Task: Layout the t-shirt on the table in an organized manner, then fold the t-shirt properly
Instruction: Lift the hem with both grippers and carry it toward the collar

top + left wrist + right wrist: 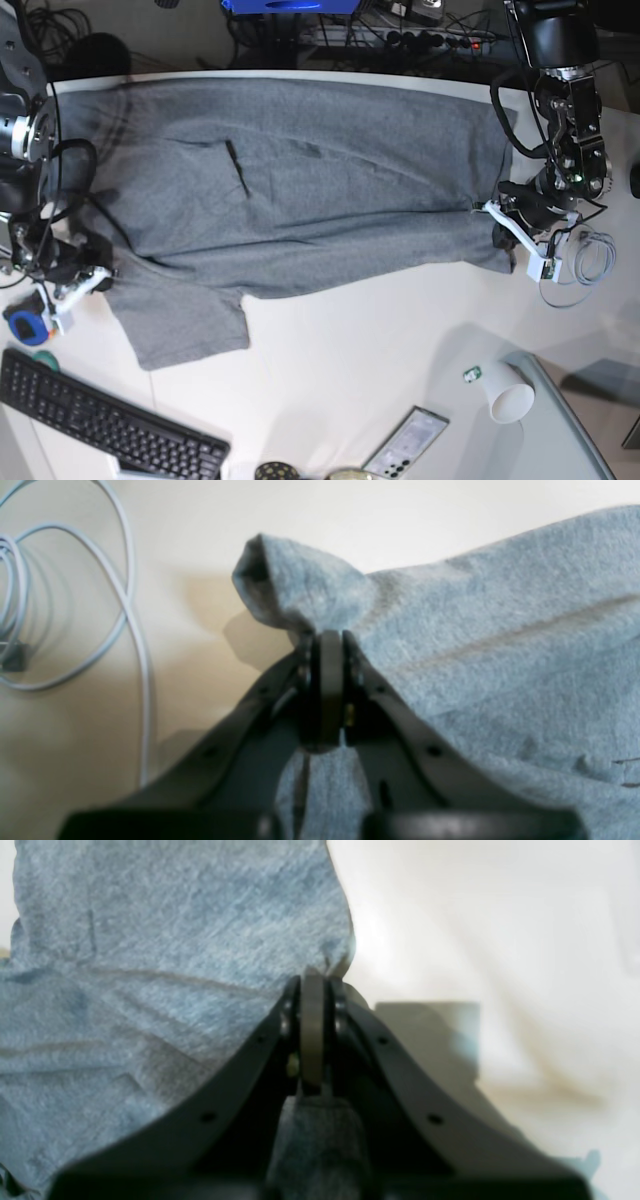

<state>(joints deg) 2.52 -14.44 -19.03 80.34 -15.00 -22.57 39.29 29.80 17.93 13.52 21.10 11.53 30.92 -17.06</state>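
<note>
Now both grippers, left and right, are pinching opposite ends of the shirt, its long axis stretching between them.

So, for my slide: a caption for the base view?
Both grippers, left and right, pinch opposite ends of the t-shirt spread across the table.

Both wrist views are showing the left gripper and the right gripper as matching dark grey units, each with two flared arms dotted with small round screw holes, tapering to black jaws around an olive-grey centre strip. In the base view, black arm links are carrying looping black cables, with white brackets sitting beside each wrist.
</note>
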